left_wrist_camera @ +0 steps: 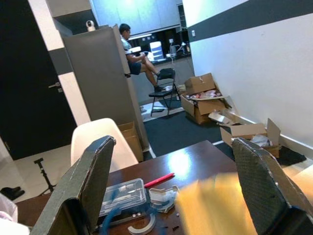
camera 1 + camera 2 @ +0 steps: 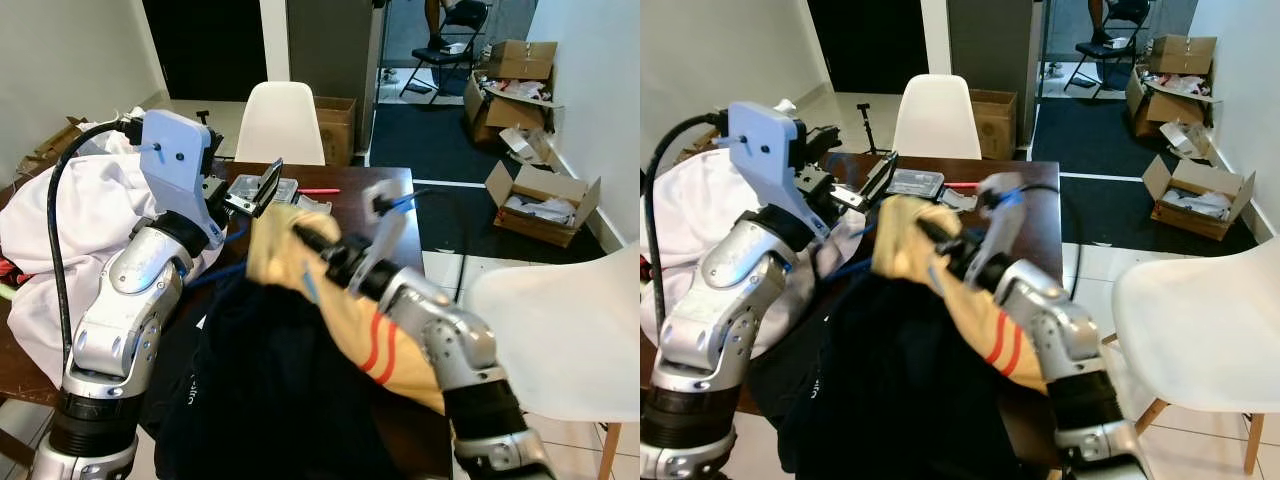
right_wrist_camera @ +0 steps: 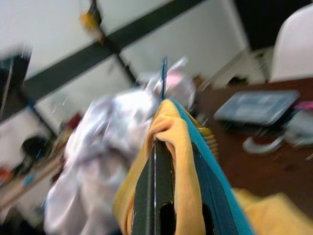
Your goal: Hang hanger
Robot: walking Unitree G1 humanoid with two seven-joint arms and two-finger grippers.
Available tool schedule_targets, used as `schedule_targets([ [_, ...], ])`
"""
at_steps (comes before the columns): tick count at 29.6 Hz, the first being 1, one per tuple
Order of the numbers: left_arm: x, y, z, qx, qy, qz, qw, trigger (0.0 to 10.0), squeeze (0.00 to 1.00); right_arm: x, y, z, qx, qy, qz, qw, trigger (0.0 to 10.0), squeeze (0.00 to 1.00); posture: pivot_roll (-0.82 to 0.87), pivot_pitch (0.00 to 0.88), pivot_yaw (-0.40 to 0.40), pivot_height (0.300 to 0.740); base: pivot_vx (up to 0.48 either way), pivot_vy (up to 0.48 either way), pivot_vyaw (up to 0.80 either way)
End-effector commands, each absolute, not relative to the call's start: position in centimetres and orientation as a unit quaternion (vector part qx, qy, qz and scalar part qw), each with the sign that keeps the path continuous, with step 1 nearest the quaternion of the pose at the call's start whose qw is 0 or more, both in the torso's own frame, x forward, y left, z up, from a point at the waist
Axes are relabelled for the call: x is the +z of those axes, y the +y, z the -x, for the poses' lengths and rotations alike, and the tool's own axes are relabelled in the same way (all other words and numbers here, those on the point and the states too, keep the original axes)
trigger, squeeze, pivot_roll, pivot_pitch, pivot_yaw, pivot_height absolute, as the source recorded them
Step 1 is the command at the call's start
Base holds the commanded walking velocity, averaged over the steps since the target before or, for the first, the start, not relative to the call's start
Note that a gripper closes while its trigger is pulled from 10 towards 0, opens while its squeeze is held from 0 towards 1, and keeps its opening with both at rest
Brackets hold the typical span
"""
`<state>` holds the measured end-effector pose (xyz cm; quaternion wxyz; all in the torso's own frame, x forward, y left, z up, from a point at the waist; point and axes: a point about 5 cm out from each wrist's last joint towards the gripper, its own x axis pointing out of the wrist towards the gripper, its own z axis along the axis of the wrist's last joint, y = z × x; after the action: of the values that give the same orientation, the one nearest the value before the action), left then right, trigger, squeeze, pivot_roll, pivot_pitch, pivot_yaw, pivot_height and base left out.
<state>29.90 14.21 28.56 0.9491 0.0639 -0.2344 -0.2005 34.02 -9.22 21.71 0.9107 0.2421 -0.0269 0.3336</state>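
White cloth point(image 2: 60, 215) is heaped at the left of the dark surface point(image 2: 385, 185). Left gripper point(image 2: 262, 192) hovers with fingers apart. A clear plastic case point(image 2: 252, 187) lies far, contents unclear. Right gripper point(image 2: 305, 232) clamps yellow garment point(image 2: 345, 320); a blue hanger can be picked out.

The left hand point(image 2: 262, 190) is raised with fingers spread apart, while the right hand point(image 3: 159, 147) is clamped together, arm reaching forward.

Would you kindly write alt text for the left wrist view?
The left gripper, fingers open and holding nothing, frames a dark table with a clear plastic case, a red pen and blurred yellow cloth; behind, a white chair.
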Motion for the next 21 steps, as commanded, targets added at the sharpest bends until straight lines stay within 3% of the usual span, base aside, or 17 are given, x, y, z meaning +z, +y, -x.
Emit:
schedule_targets([
  [1,29.1,14.5,-29.9,-0.203,-0.239,-0.071,0.947,10.0,0.00,22.4,-10.2,-34.6,0.299,-0.051,-0.287,0.908,10.0,0.00,0.04,0.046,-0.005,0.740,0.000,0.000,0.00],
  [2,29.1,14.5,-29.9,-0.203,-0.239,-0.071,0.947,10.0,0.00,22.4,-10.2,-34.6,0.299,-0.051,-0.287,0.908,10.0,0.00,0.04,0.046,-0.005,0.740,0.000,0.000,0.00],
  [3,29.4,14.7,-29.8,-0.209,-0.245,-0.055,0.945,10.0,0.00,23.8,-12.3,-35.0,0.271,-0.093,-0.354,0.890,10.0,0.00,0.04,0.046,-0.006,0.740,0.000,0.000,0.00],
  [5,29.4,14.7,-29.8,-0.209,-0.245,-0.055,0.945,10.0,0.00,23.8,-12.3,-35.0,0.271,-0.093,-0.354,0.890,10.0,0.00,0.04,0.046,-0.006,0.740,0.000,0.000,0.00],
  [8,30.7,16.3,-29.5,-0.203,-0.268,0.003,0.942,10.0,0.00,27.8,-18.1,-34.1,0.270,-0.231,-0.459,0.814,10.0,0.00,0.04,0.052,-0.008,0.740,0.000,0.000,0.00],
  [12,30.9,16.8,-29.5,-0.196,-0.273,0.023,0.941,10.0,0.00,28.8,-19.4,-33.5,0.275,-0.267,-0.472,0.794,10.0,0.00,0.04,0.052,-0.007,0.740,0.000,0.000,0.00],
  [14,30.9,16.8,-29.5,-0.196,-0.273,0.023,0.941,10.0,0.00,28.8,-19.4,-33.5,0.275,-0.267,-0.472,0.794,10.0,0.00,0.04,0.052,-0.007,0.740,0.000,0.000,0.00],
  [15,30.4,16.9,-29.5,-0.194,-0.269,0.034,0.943,10.0,0.00,29.3,-19.4,-33.0,0.280,-0.286,-0.491,0.774,10.0,0.00,0.03,0.052,-0.005,0.740,0.000,0.000,0.00],
  [21,29.6,16.9,-29.7,-0.189,-0.259,0.052,0.946,10.0,0.00,29.9,-18.8,-32.6,0.296,-0.298,-0.510,0.751,10.0,0.00,0.03,0.051,0.000,0.740,0.000,0.000,0.00],
])
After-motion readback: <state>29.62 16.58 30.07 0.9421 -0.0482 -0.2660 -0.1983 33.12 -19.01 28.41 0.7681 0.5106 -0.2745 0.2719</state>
